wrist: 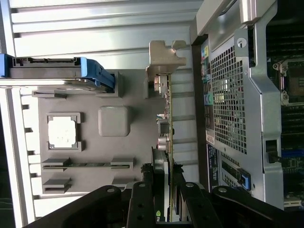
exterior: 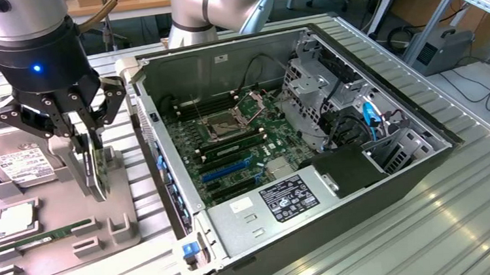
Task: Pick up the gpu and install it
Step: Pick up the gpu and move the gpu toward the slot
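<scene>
Bright even light, perhaps overhead, glare on metal table (exterior: 462, 225)

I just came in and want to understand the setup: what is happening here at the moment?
A robot arm's end effector is closed on the gpu, which stands on its edge over the gray parts tray, beside the open computer case. Whether the card has left the tray, I cannot tell. It is not yet in the case; the expansion slots on the motherboard look empty. A hard drive and a memory stick sit in the same tray.
</scene>
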You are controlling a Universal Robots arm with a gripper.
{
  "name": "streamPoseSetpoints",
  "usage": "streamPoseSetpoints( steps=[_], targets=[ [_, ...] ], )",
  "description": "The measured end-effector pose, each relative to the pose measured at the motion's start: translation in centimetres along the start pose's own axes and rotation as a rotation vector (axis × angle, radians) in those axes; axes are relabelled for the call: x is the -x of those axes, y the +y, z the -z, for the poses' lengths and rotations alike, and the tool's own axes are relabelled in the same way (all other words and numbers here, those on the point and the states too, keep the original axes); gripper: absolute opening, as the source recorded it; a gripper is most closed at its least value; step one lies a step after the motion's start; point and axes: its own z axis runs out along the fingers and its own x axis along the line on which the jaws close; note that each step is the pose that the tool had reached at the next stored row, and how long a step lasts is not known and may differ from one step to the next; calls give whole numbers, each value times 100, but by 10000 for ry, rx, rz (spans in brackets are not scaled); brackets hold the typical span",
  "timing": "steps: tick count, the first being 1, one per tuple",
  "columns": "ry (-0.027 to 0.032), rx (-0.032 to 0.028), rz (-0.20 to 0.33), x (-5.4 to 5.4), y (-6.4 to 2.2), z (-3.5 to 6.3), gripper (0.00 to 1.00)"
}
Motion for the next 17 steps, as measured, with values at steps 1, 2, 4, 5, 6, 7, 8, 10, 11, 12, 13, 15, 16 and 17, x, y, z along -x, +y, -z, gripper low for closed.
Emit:
streamPoseSetpoints(
  steps=[1,2,4,5,6,7,8,10,11,12,13,15,16,17],
  targets=[
    [0,0,-1,0,0,4,27],
    [1,-1,0,0,0,9,27],
    [0,-1,0,0,0,17,27],
    [0,-1,-1,1,0,21,27],
    [1,-1,0,1,0,25,27],
    [1,-1,-1,1,0,29,27],
    [1,-1,0,1,0,34,27],
    [1,-1,0,1,0,44,27],
    [1,-1,0,1,0,49,27],
    [0,-1,0,2,0,56,27],
    [1,-1,0,2,1,63,27],
    [1,-1,0,2,1,75,27],
    [1,-1,0,2,1,82,27],
    [1,-1,0,3,1,93,27]
  ],
)
